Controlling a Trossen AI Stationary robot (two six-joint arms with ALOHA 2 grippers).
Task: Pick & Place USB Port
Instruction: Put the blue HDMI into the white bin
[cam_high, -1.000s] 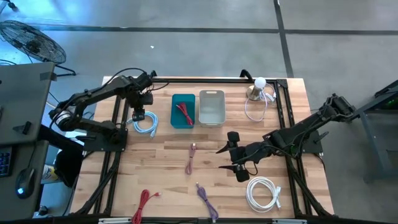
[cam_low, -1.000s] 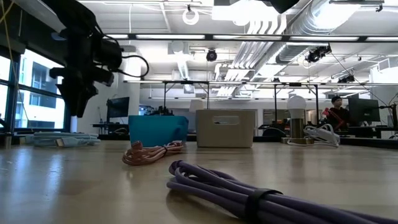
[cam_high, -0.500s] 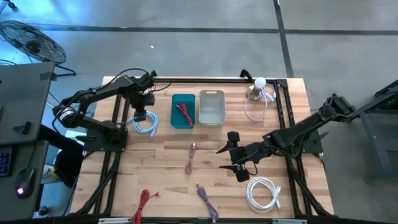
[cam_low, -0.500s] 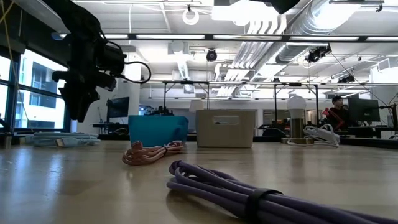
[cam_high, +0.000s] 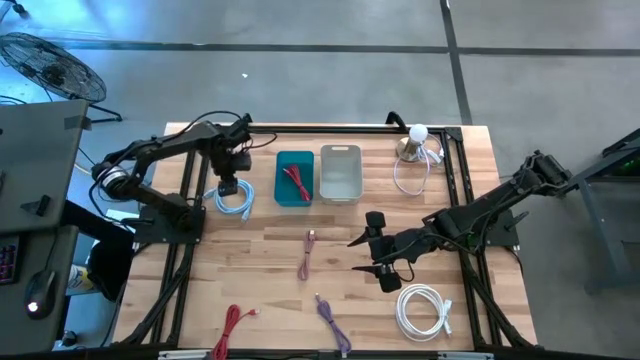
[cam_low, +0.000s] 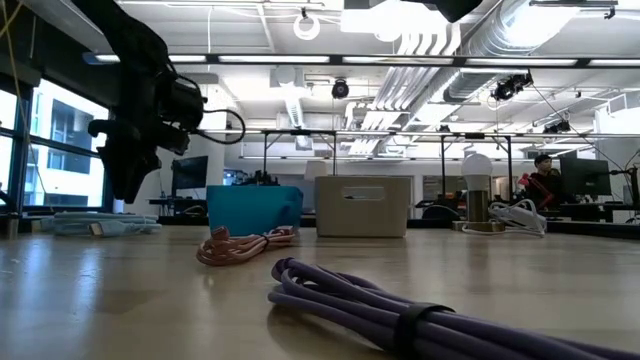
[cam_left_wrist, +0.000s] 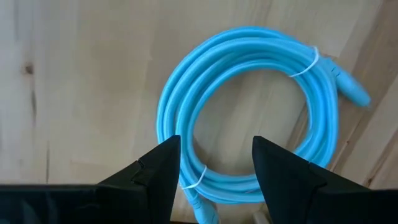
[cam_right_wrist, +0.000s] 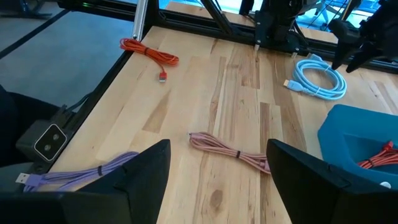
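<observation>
A light blue coiled USB cable (cam_high: 233, 199) lies flat on the wooden table, left of the blue bin (cam_high: 282, 190). My left gripper (cam_high: 227, 186) hangs open just above it, pointing down. In the left wrist view the coil (cam_left_wrist: 249, 56) fills the picture, and the gripper (cam_left_wrist: 214, 180) stands over its near loops without touching. In the low view this gripper (cam_low: 125, 190) hangs above the coil (cam_low: 90, 226). My right gripper (cam_high: 364, 254) is open and waits above the table's middle, right of a pink cable (cam_high: 307, 256).
The blue bin holds a red cable (cam_high: 297, 180); a grey bin (cam_high: 340, 172) stands beside it. A red cable (cam_high: 232, 325), a purple cable (cam_high: 332, 320) and a white coil (cam_high: 425, 310) lie near the front edge. A lamp (cam_high: 412, 140) with a white cord stands at the far right.
My left gripper has come down a little toward the light blue coil and edged slightly toward the blue bin, staying open. The cables have not moved.
</observation>
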